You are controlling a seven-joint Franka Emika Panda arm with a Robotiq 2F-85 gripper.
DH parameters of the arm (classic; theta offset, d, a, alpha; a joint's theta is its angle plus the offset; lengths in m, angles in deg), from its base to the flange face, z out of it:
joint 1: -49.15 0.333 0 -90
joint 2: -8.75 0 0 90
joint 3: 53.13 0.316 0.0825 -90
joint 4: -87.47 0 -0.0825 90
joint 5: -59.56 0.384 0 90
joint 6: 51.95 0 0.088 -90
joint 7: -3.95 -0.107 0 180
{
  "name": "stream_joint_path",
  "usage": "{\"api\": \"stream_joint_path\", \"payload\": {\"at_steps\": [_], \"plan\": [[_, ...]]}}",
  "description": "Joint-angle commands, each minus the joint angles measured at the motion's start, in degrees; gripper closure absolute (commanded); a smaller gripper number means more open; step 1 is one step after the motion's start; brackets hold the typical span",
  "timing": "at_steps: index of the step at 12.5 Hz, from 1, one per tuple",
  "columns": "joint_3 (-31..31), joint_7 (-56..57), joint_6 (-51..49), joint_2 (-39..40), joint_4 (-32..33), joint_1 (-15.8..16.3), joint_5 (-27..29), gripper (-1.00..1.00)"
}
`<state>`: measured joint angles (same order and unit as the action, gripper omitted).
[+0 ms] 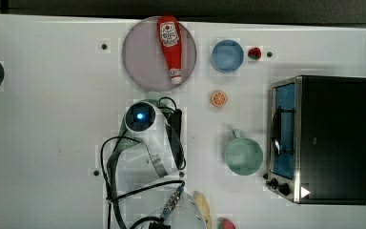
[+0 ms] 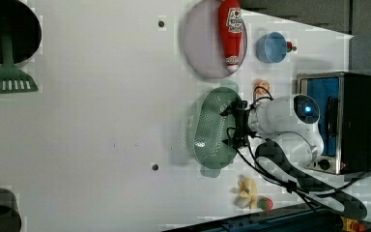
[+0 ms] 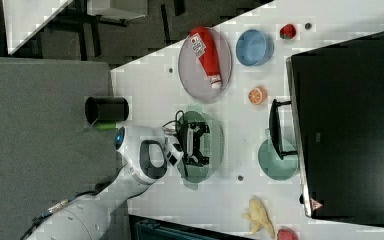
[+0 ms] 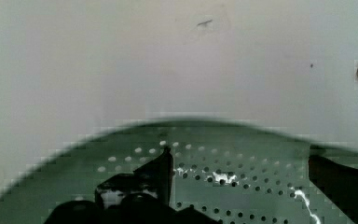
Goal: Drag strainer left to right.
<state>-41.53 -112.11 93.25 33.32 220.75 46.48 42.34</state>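
White counter lay under my gripper, which sat open inside the strainer, fingers both in its bowl, just below the ketchup plate in the left view.

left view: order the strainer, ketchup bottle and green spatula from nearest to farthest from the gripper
1. The strainer: the gripper is right at its bowl, inside the rim.
2. The ketchup bottle: lying on the plate, toward the left view's top.
3. The green spatula: far off at the left view's left edge.
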Motion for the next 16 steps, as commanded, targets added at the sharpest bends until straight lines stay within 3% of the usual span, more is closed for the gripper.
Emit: {"api": "stream_joint_path", "payload": {"at_steps": [1,12,16], "plan": [[-3.1,8.0,1.0,-1.9,-0.4,-0.6,-0.1,-1.00],[-14.4,19.9,2.6,-1.9,0.1,-1.1,-0.1,-1.00],[-15.6,20.1,2.6,-2.0,0.1,-1.1,-0.1,-1.00]]}}
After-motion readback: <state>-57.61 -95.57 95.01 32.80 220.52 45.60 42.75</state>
